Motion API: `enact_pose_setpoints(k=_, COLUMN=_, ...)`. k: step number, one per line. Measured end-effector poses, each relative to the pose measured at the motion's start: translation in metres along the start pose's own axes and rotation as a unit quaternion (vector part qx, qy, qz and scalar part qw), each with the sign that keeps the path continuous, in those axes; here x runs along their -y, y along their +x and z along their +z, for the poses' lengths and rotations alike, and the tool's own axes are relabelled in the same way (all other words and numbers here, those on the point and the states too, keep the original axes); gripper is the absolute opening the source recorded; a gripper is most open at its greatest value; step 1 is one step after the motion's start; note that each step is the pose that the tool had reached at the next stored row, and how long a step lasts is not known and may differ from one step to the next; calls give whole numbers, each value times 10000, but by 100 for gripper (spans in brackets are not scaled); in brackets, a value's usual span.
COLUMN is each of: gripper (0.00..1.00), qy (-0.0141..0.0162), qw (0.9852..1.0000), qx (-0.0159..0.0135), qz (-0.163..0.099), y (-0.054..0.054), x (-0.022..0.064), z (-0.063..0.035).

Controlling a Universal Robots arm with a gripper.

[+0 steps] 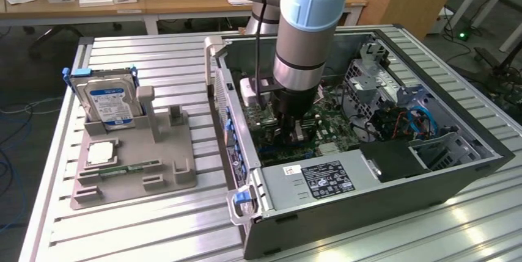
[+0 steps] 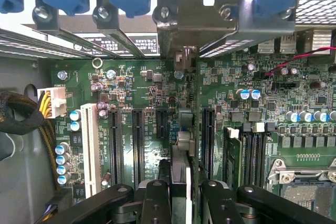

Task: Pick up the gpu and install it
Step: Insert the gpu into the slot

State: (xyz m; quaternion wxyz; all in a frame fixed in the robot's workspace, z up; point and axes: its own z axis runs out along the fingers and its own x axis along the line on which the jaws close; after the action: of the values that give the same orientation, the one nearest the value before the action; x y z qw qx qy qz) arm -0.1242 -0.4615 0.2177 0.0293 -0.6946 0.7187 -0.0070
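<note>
The gpu (image 2: pixel 184 136) shows edge-on as a thin dark card standing upright over the green motherboard (image 2: pixel 131 82), between two black expansion slots (image 2: pixel 137 140). Its pale metal bracket (image 2: pixel 206 15) lies against the case's rear slot openings, under the blue clips. My gripper (image 2: pixel 181 195) is shut on the card's near end, with a black finger (image 2: pixel 156 199) on each side. In the exterior view the gripper (image 1: pixel 286 117) reaches down inside the open computer case (image 1: pixel 456 176). Whether the card sits fully in its slot cannot be told.
A power supply (image 1: pixel 326 179) fills the case's near corner and a drive cage (image 1: pixel 392 91) lines the exterior view's right. Outside the case, a grey fixture (image 1: pixel 134 170) holds a blue-labelled hard drive (image 1: pixel 110 103) and a green memory stick (image 1: pixel 131 167). The metal table (image 1: pixel 147 225) carries it all.
</note>
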Motion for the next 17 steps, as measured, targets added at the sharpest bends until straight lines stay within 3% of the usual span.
enact_pose_setpoints(k=17, gripper=28, qy=1, qw=10000, qx=6, qz=6, y=-1, x=-6, z=14)
